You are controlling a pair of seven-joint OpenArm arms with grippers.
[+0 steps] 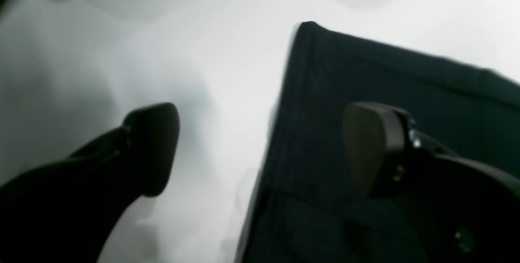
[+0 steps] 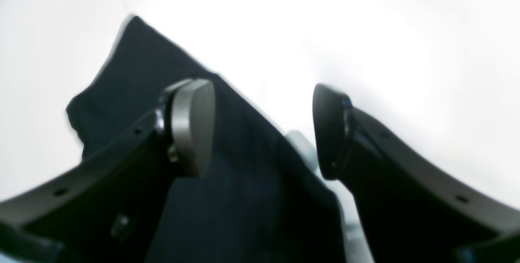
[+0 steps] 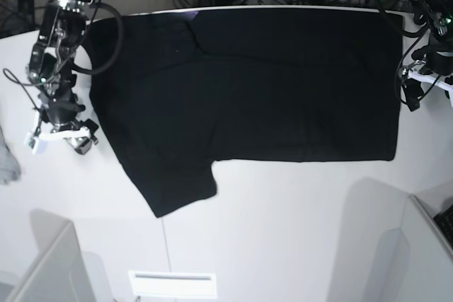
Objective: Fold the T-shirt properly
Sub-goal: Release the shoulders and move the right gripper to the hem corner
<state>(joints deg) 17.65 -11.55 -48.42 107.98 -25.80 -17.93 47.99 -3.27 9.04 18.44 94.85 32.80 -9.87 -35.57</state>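
T-shirt (image 3: 269, 83) flat on table (image 3: 283, 231), plain black side up. My left tool (image 1: 260, 149) spread over shirt corner; right tool (image 2: 264, 129) spread, empty.

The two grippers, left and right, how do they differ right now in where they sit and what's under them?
The left gripper sits by the T-shirt's straight hem side; the right gripper sits by the sleeve side.
In its wrist view, the left gripper straddles a straight edge below a square corner; the right gripper straddles a slanting edge.
Both are open, holding nothing, over the white table.
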